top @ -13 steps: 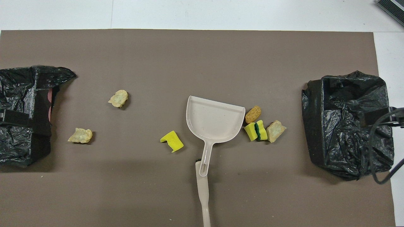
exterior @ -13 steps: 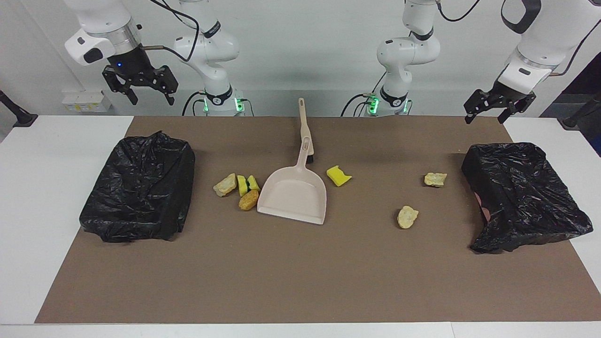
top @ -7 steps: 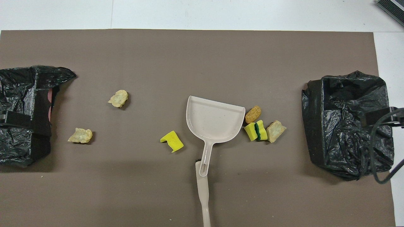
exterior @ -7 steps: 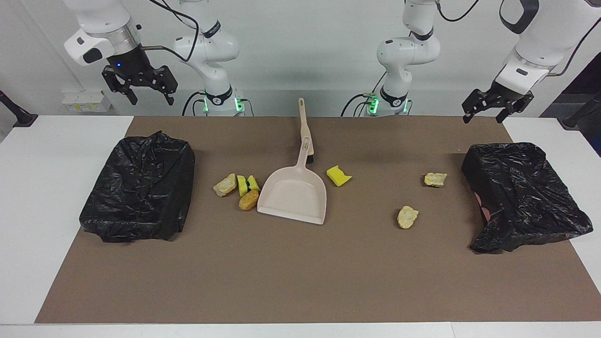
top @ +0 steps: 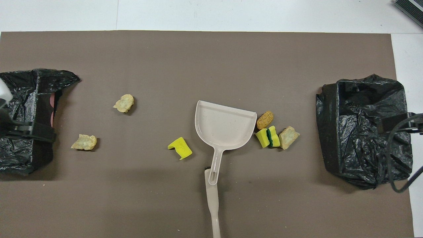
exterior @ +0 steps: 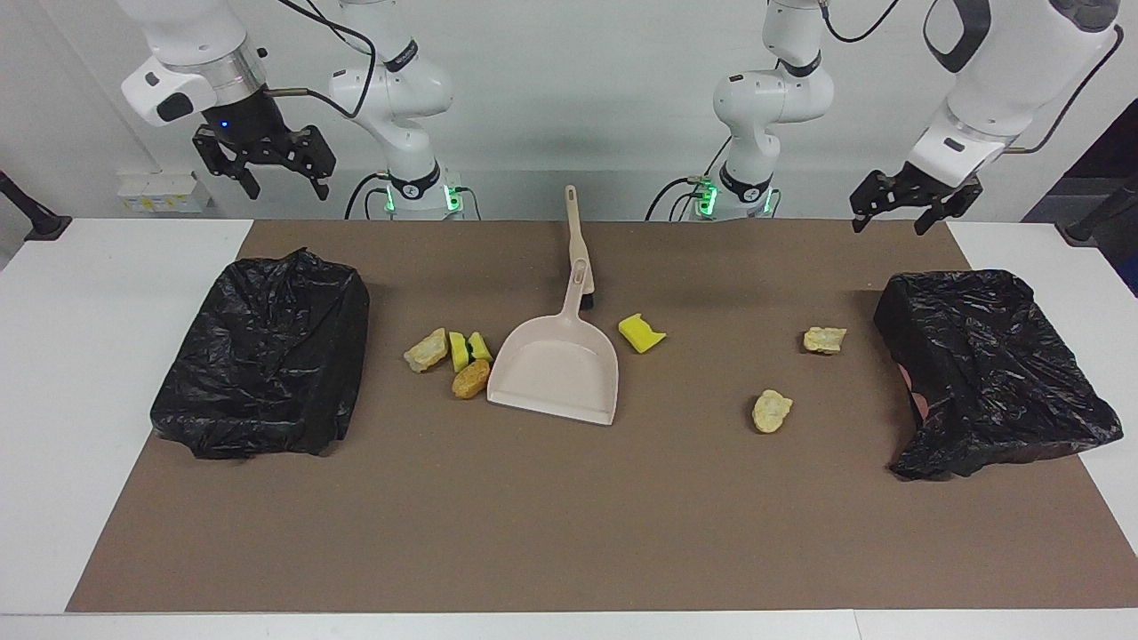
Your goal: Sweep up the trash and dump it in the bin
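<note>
The beige dustpan lies flat mid-table, its handle over the handle of a beige brush. Beside the pan, toward the right arm's end, lie a rocky lump, a yellow-green sponge piece and an orange-brown nugget. A yellow sponge piece lies at the pan's other side. Two more pale lumps lie toward the left arm's end. My left gripper is open and empty, up in the air. My right gripper is open and empty, raised.
Two bins lined with black bags stand on the brown mat, one at the right arm's end and one at the left arm's end. White table shows outside the mat.
My left gripper has moved a little toward the middle of the table, still high. My right gripper has barely moved. Nothing on the table has moved.
</note>
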Controlling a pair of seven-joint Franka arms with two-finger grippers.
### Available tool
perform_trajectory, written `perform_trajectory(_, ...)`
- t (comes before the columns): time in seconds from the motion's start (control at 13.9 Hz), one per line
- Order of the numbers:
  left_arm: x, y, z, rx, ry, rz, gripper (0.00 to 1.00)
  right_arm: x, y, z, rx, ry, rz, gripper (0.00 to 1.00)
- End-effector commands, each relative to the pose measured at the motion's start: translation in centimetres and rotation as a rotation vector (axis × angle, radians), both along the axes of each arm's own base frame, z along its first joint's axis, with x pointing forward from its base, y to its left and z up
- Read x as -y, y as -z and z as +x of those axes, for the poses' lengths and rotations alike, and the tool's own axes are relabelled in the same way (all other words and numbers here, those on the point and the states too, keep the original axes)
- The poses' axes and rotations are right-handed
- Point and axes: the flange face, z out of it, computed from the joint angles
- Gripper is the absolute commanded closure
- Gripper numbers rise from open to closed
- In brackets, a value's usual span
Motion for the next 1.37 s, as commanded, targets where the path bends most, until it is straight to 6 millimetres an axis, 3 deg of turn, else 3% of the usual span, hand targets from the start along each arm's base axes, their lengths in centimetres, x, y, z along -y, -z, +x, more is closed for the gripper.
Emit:
perform_trajectory(0.0, 4.7, 0.1, -3.3, 0.004, 0.011, 0.009, 0.00, 0.6, 0.0, -0.4, 0.012, -0.026, -0.007, 0.00)
perform_trajectory(0.22, 11.5, 0.9, -6.0, -0.008, -0.006, 0.026, 0.00, 0.6, 0.0, -0.4, 0.011, -0.028, -0.007, 0.00)
perform_trajectory(0.5, 20.5, 2.6, -11.5, 0.005, -0.027, 0.002, 0.00, 0.6, 0.0, -0.4, 0.011, -0.028, -0.007, 0.00)
perform_trajectory(0.72, 25.8, 5.7, -15.2, 0.025, -0.068, 0.007, 0.00, 0.6, 0.1, -0.5, 0.008, -0.028, -0.007, 0.00)
perform_trajectory(0.93, 29.2, 9.7, -18.0, 0.052, -0.080, -0.009, 0.00, 0.6, 0.0, -0.5, 0.008, -0.028, -0.007, 0.00)
perform_trajectory(1.08, 32.1, 14.1, -19.4, 0.020, -0.093, 0.039, 0.00, 0.6, 0.1, -0.5, 0.006, -0.028, -0.007, 0.00)
perform_trajectory(1.29, 33.4, 18.6, -20.7, 0.041, -0.098, 0.017, 0.00, 0.6, 0.1, -0.5, 0.005, -0.026, -0.007, 0.00)
